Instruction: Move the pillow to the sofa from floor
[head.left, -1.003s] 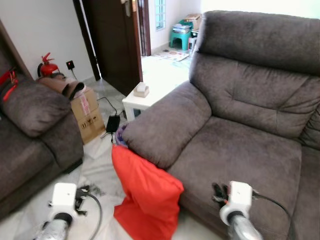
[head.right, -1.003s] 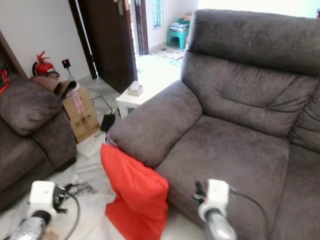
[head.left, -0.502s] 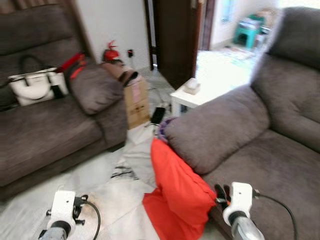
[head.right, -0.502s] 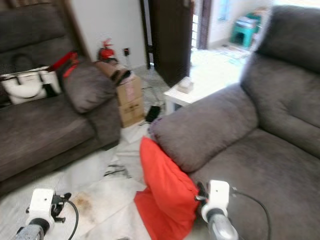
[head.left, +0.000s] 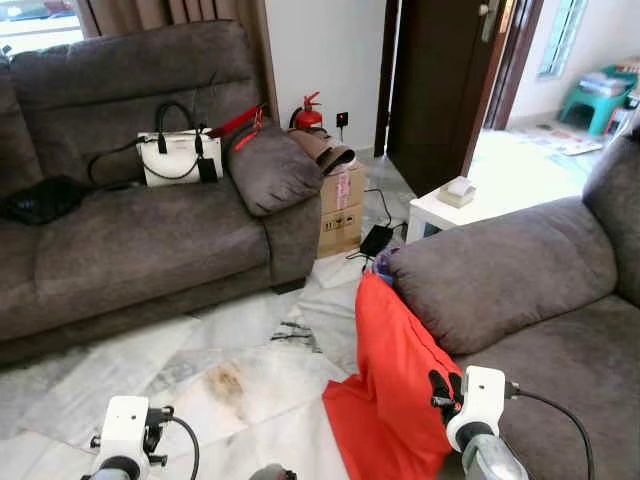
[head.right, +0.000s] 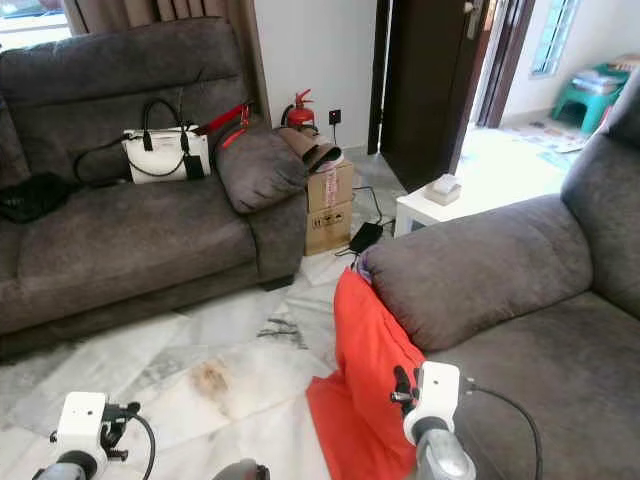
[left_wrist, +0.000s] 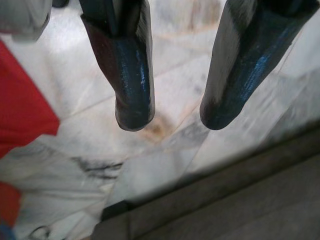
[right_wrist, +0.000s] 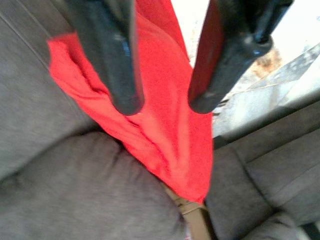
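Note:
A red pillow (head.left: 395, 390) stands on the marble floor, leaning against the arm of the grey sofa (head.left: 500, 275) at my right. In the right wrist view my right gripper (right_wrist: 162, 102) is open, with the red pillow (right_wrist: 165, 135) showing between and beyond its fingers, not touching them. My left gripper (left_wrist: 172, 120) is open too, hanging over bare marble floor with a corner of the pillow (left_wrist: 22, 110) off to one side. Both wrists show low in the head views, the left wrist (head.left: 125, 430) over the floor and the right wrist (head.left: 478, 405) beside the pillow.
A second grey sofa (head.left: 130, 240) runs along the left, carrying a white handbag (head.left: 180, 158) and a black item. A cardboard box (head.left: 342, 205), a fire extinguisher (head.left: 308, 115) and a small white table (head.left: 445, 205) stand between the sofas. Cables lie on the floor near the box.
The whole view has swung left: the right sofa slid toward the right edge and the left sofa with the handbag came fully into view. The pillow still leans where it was.

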